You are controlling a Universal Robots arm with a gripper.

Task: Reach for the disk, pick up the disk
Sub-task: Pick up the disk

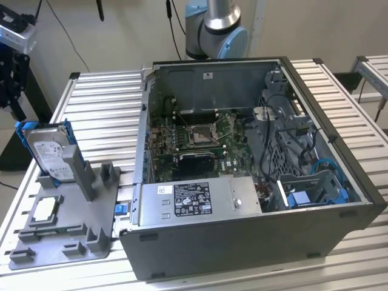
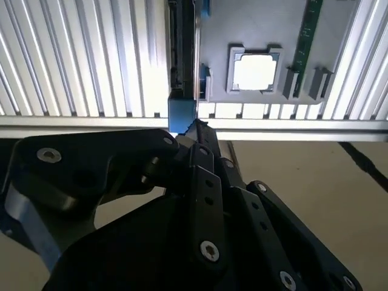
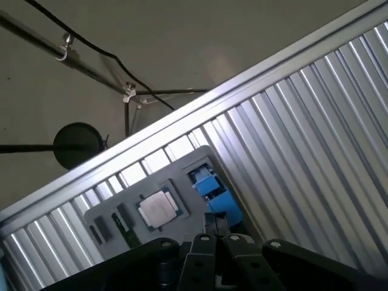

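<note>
Grey holder (image 1: 66, 233), upright disk (image 1: 51, 154), on ribbed metal table (image 1: 103, 103); beige wall (image 1: 315, 24) behind.

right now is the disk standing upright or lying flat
Upright: in the exterior view the disk stands on its edge in a slot of the grey holder, label face showing.

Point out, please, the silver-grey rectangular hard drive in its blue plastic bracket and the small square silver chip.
Silver-grey hard drive (image 1: 48, 153): exterior view, on its white label.
Square silver chip (image 2: 253, 71): second wrist view, on its top face.
</note>
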